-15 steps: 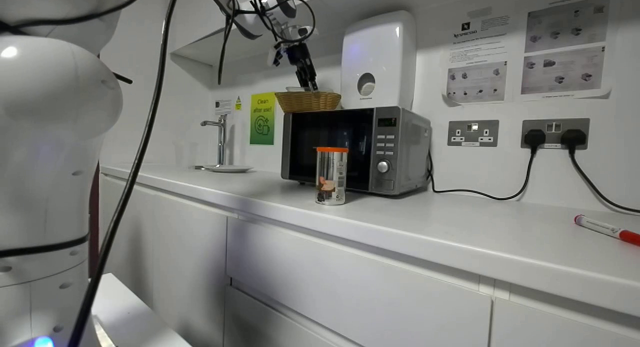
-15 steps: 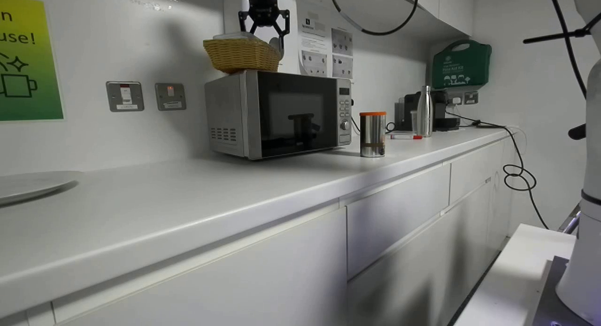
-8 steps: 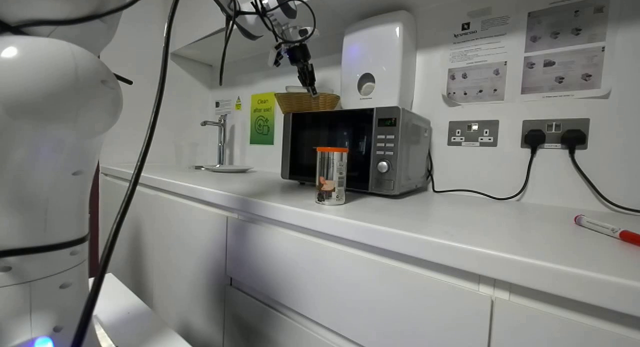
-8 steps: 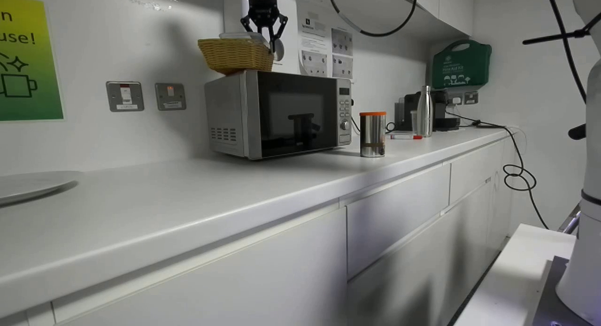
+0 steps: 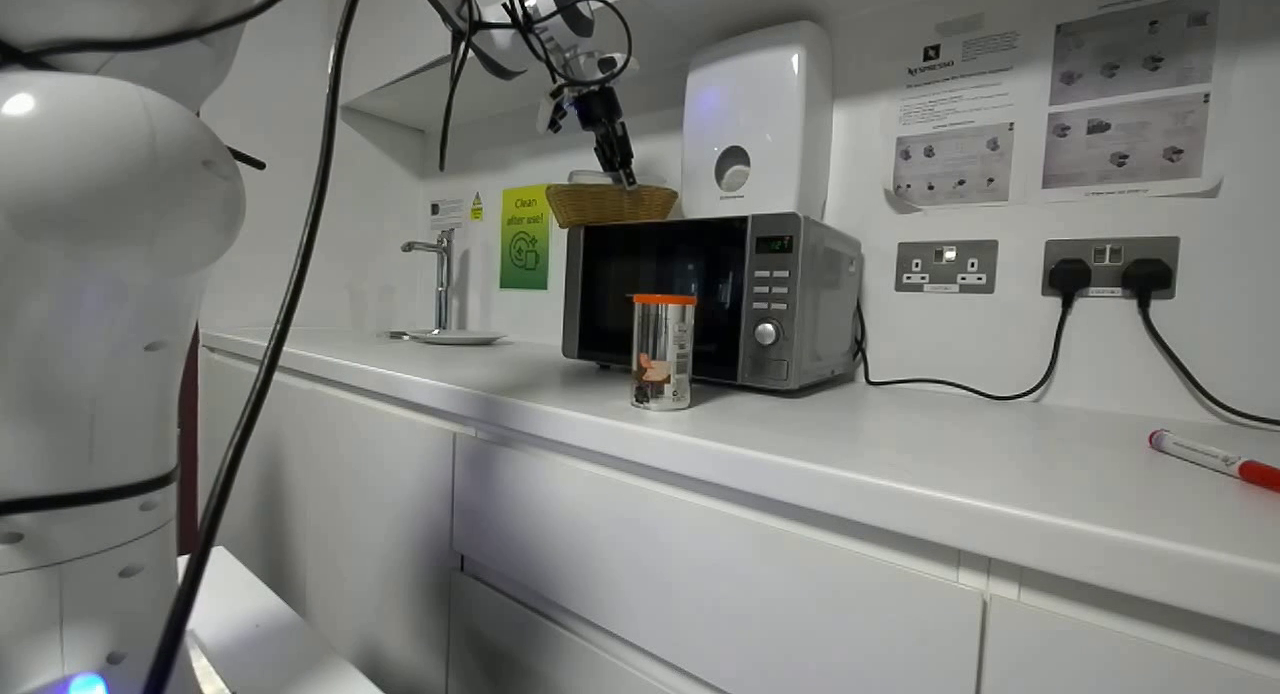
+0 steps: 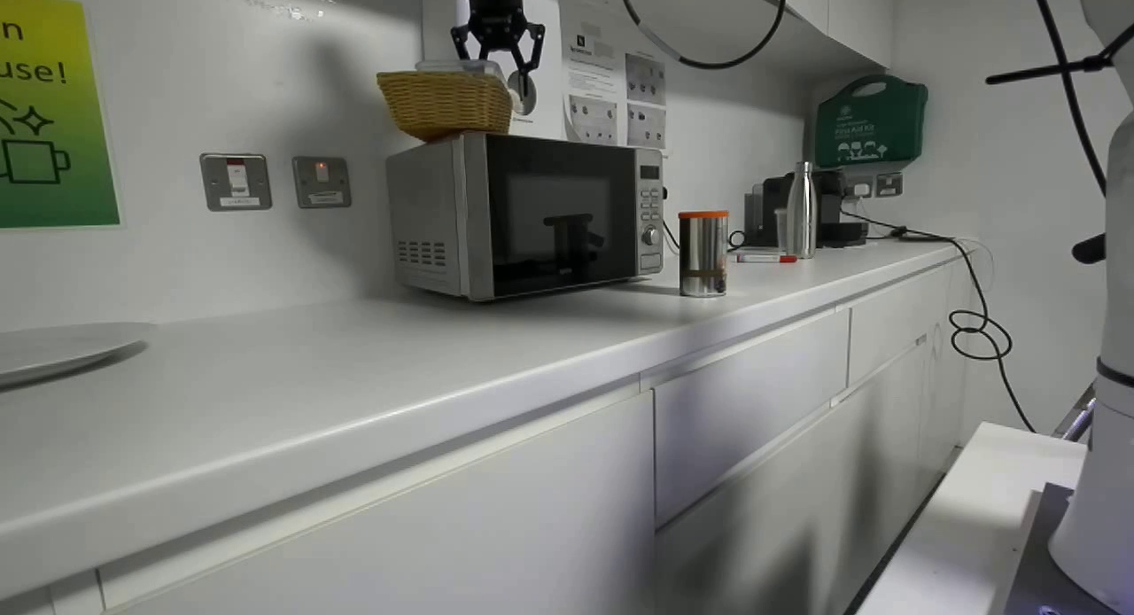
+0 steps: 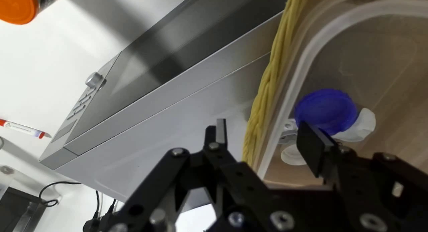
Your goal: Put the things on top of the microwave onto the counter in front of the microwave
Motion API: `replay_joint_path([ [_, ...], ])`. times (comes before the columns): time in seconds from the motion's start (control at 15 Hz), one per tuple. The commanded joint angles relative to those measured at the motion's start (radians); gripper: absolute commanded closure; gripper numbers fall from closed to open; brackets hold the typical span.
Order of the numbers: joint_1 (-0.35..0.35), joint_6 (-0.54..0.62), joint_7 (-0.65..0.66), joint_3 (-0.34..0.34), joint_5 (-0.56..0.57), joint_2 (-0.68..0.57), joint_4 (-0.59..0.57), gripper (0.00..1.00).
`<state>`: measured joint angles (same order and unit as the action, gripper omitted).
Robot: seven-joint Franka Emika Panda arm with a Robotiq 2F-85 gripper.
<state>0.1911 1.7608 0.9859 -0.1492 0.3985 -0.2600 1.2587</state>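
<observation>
perhaps done with silver cylindrical can [image 5: 663, 359] on white counter [image 5: 950, 454], not with tan wicker basket [image 6: 443, 104] atop boxy grey microwave [image 6: 425, 216] (with black gripper [image 7: 260, 133] parted).

In an exterior view, camera stands before the worktop [image 5: 930, 444], a little above its level, mid-range from the microwave [image 5: 715, 279] and facing slantwise toward the tap [image 5: 443, 279] end, robot [image 5: 90, 354] close along the frame's left edge; in an exterior view, low, from the plate [image 6: 62, 347] end, facing lengthwise down the worktop to the distant first-aid case [image 6: 873, 123]. Both exterior views share microwave front, basket [image 6: 446, 104] and marker [image 6: 764, 259], from differing slants. Wrist view: close, tilted, looking steeply down past parted jaws onto basket rim and microwave top, marker and worktop below.
</observation>
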Motion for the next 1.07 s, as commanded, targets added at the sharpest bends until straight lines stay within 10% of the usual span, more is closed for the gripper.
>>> replay_joint_path([
  [0.0,0.007,-0.062,-0.016,0.002,0.010,-0.039,-0.076,0.09],
  [0.47,0.021,-0.093,-0.028,0.017,0.022,-0.057,-0.130,0.00],
  [0.53,0.022,-0.095,-0.029,0.017,0.027,-0.057,-0.132,0.25],
  [1.0,0.020,-0.101,-0.034,0.017,0.027,-0.061,-0.136,0.72],
])
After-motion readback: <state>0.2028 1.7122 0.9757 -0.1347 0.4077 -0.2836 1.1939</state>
